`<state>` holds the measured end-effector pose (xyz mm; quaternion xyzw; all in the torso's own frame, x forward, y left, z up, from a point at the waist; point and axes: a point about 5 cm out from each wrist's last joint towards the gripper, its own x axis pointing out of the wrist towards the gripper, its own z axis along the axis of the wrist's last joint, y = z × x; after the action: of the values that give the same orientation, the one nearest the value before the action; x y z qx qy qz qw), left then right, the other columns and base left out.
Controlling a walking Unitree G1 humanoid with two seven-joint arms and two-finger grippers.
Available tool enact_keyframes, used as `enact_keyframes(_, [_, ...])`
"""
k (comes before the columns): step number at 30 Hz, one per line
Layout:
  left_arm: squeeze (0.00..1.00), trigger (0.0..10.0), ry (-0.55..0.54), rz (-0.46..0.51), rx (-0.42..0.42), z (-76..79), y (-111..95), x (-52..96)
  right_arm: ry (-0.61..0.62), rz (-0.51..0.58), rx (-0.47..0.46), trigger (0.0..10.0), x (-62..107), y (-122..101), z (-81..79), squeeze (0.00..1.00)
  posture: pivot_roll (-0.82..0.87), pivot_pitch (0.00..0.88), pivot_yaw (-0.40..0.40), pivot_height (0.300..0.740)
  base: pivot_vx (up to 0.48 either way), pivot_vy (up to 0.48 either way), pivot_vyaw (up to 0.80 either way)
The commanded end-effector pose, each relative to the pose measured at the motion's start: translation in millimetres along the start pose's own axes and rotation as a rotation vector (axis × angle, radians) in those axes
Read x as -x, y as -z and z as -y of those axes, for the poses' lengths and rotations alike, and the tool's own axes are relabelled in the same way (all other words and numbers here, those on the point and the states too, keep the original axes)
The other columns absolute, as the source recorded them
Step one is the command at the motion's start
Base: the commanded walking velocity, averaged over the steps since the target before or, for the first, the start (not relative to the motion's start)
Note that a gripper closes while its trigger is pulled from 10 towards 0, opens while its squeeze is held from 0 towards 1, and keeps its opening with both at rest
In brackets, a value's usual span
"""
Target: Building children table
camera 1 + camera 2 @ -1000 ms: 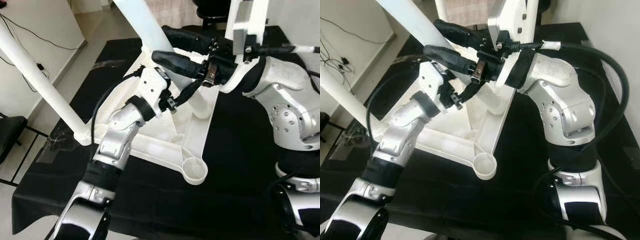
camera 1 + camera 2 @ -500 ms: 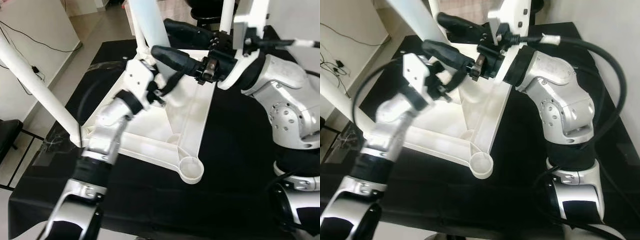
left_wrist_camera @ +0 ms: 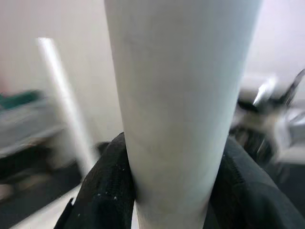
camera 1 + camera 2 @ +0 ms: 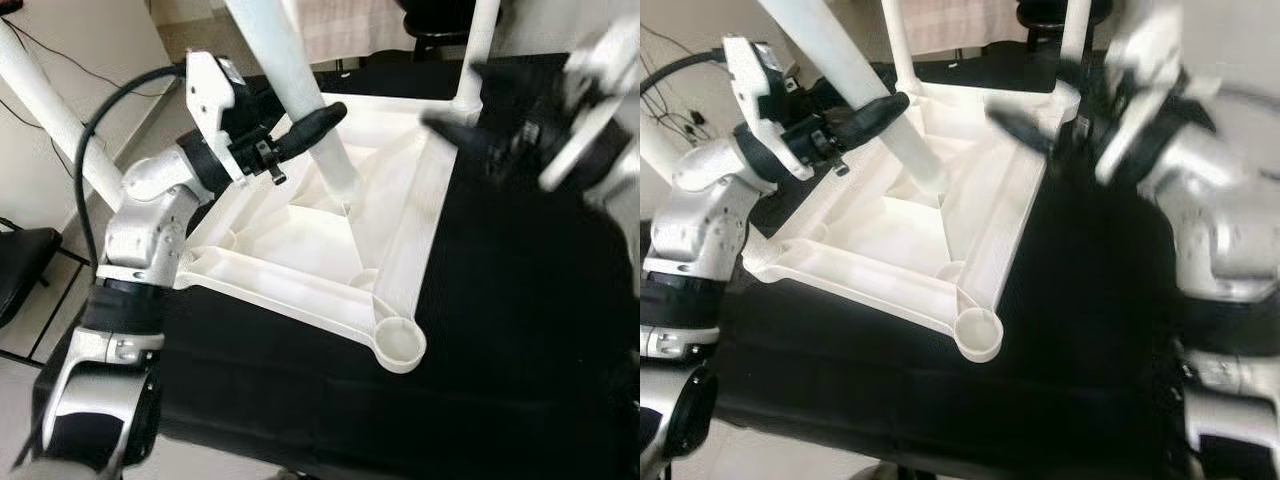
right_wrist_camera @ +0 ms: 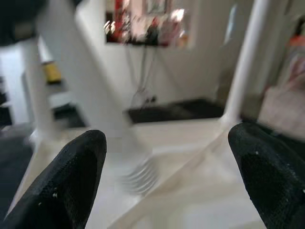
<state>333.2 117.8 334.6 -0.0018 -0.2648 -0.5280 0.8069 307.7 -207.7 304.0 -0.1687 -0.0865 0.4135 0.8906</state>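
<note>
1. a white plastic children's table [image 4: 330,250] lies upside down on a black cloth [image 4: 500,330] spread over a work surface, its ribbed underside facing up.
2. four white legs stand in its corner sockets: one at the far right corner [image 4: 478,45], one at the far left corner, one at the left [image 4: 50,100], and a centre leg [image 4: 290,80] leaning up out of the middle of the underside.
3. the corner nearest the camera carries an empty round socket [image 4: 400,343].
4. the left gripper [image 4: 305,125] is clenched around the centre leg high up, well above where the leg meets the frame; in the left wrist view a black finger [image 3: 102,191] presses each side of the white tube [image 3: 176,105].
5. the right gripper [image 4: 470,135] hovers over the right rim of the table, blurred in the head views; in the right wrist view its two black fingertips [image 5: 76,167] are spread wide apart with nothing between them, the table underside beyond.
6. a pale floor and black cables [image 4: 60,60] lie off to the left of the cloth, with a dark seat [image 4: 20,265] at the left edge.
</note>
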Motion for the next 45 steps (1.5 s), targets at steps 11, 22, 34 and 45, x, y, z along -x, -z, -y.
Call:
enact_keyframes(11, [0.0,0.0,0.384,0.007,0.419,23.2,2,-2.0,-0.506,0.023,-0.079,10.0,-32.8,8,-89.8,0.0,-0.16,0.096,0.162,0.74,0.0,0.0,0.0])
enact_keyframes(22, [0.0,0.0,0.486,-0.087,0.436,40.9,16,-9.4,-0.604,0.041,-0.107,10.0,-61.0,6,-124.9,0.0,-0.17,0.099,0.171,0.74,0.0,0.0,0.0])
enact_keyframes(34, [0.0,0.0,0.519,-0.083,0.406,46.6,14,-19.1,-0.505,-0.141,-0.127,10.0,-83.6,31,-139.6,0.0,-0.16,0.102,0.164,0.74,0.0,0.0,0.0])
enact_keyframes(45, [0.0,0.0,0.557,-0.08,0.393,56.7,15,-23.0,-0.35,-0.226,-0.303,0.0,-101.4,35,-137.4,0.0,-0.16,0.109,0.156,0.74,0.0,0.0,0.0])
